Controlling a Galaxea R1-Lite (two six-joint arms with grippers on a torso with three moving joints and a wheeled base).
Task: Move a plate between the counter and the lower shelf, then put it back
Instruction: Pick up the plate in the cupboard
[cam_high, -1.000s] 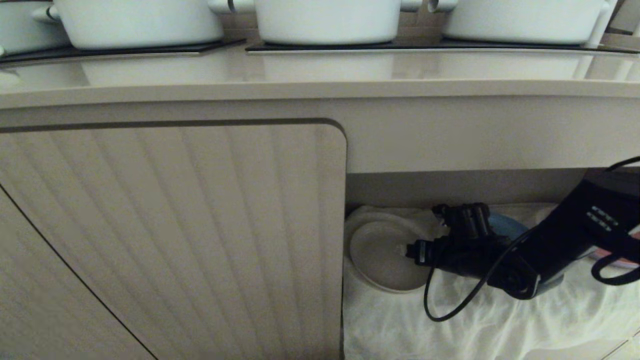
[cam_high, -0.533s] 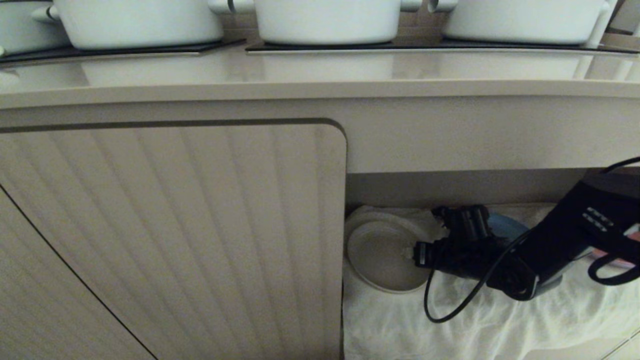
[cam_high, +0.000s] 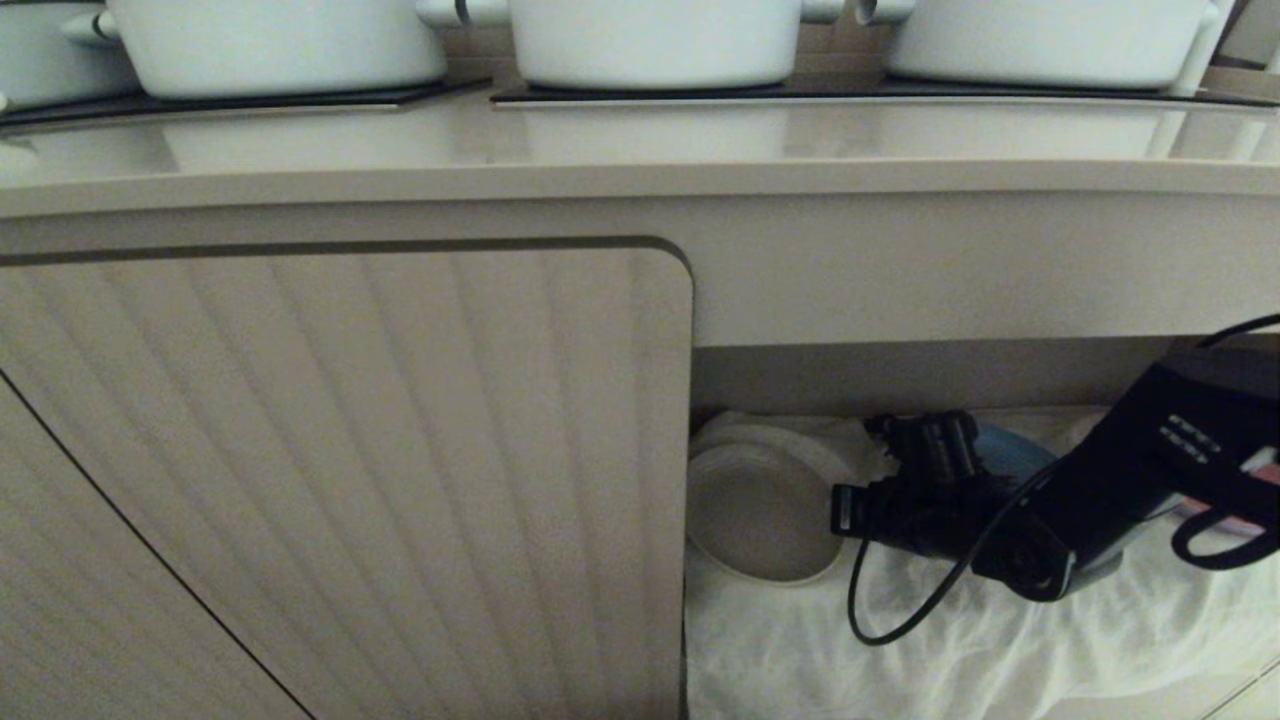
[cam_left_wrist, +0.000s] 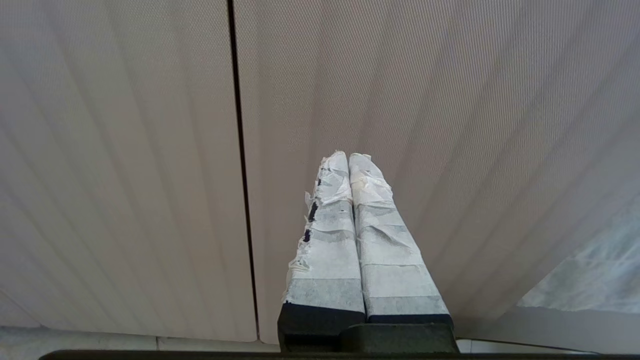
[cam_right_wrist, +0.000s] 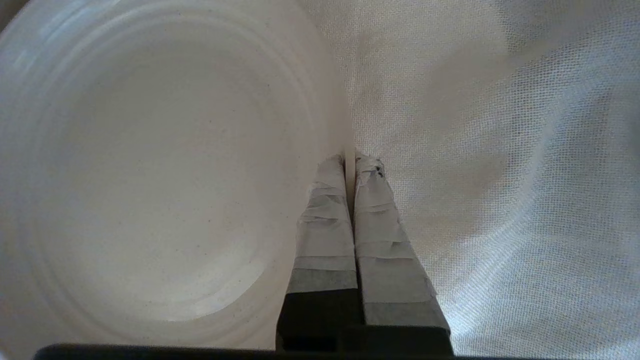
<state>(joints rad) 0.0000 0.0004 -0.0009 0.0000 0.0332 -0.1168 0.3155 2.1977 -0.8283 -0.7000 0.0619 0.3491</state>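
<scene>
Right gripper (cam_right_wrist: 350, 162) pinched tight on the right rim of the plate (cam_high: 760, 515), one taped finger inside the rim, one outside; the plate sits at the left end of the lower shelf (cam_high: 900, 375) on the wrinkled white cloth (cam_high: 950, 650), hard against the ribbed cabinet door (cam_high: 350, 480). Best lifted level and drawn straight out toward the near side, since headroom under the counter (cam_high: 640, 150) looks tight and the cloth may drag along. Left gripper (cam_left_wrist: 348, 157) parked with fingers together, facing the door.
</scene>
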